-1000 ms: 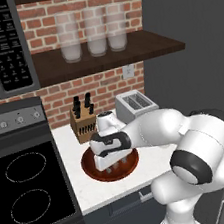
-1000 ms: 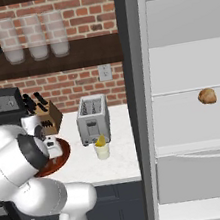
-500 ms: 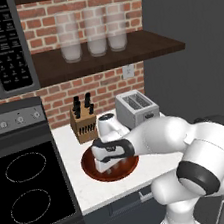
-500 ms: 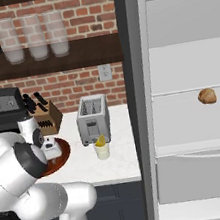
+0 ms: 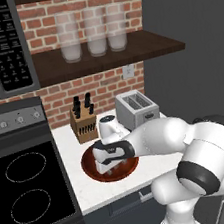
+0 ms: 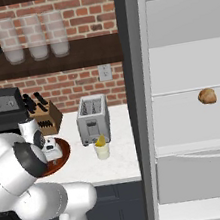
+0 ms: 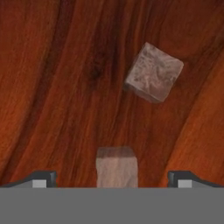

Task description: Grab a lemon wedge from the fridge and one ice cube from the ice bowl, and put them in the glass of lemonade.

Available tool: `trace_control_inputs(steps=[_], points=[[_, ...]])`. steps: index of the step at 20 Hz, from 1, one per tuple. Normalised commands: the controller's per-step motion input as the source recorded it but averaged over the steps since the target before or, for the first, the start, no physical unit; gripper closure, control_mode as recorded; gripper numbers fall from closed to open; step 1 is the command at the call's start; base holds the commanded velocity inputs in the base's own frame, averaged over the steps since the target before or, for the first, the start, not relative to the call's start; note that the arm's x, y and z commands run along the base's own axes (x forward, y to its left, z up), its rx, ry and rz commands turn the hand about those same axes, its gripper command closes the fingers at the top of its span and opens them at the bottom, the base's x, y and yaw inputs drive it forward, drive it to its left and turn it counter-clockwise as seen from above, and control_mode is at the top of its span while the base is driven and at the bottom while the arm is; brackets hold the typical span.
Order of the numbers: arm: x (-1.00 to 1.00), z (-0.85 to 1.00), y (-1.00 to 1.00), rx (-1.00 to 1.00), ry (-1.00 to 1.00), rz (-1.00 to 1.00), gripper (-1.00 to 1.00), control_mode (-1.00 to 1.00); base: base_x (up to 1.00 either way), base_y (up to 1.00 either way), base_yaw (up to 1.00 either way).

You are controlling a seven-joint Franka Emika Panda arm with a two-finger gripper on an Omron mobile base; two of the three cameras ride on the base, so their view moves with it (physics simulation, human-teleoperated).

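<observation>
The reddish-brown ice bowl sits on the white counter in front of the knife block. My gripper reaches down into it, open. In the hand view its wooden floor is close. One ice cube stands between my open gripper's fingertips, and a second ice cube lies farther off. The glass of lemonade stands before the toaster with a yellow lemon wedge at its top. The fridge stands open at the right.
A toaster and a knife block stand behind the bowl. The stove borders the counter on the left. Tall frosted jars line the shelf above. A brown lump rests on a fridge shelf.
My hand has sunk lower into the bowl, and the arm has stretched out over it. The jaws have stayed open.
</observation>
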Motion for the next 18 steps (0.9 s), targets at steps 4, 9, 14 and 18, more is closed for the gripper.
trace_control_inputs(steps=[4, 9, 14, 18], points=[[0.00, -0.06, 0.00, 0.00, 0.00, 0.00, -1.00, -1.00, 0.00, 0.00, 0.00], [0.00, -0.06, 0.00, 0.00, 0.00, 0.00, -1.00, -1.00, 0.00, 0.00, 0.00], [0.00, 0.00, 0.00, 0.00, 0.00, 0.00, -1.00, -1.00, 0.00, 0.00, 0.00], [0.00, 0.00, 0.00, 0.00, 0.00, 0.00, -1.00, -1.00, 0.00, 0.00, 0.00]])
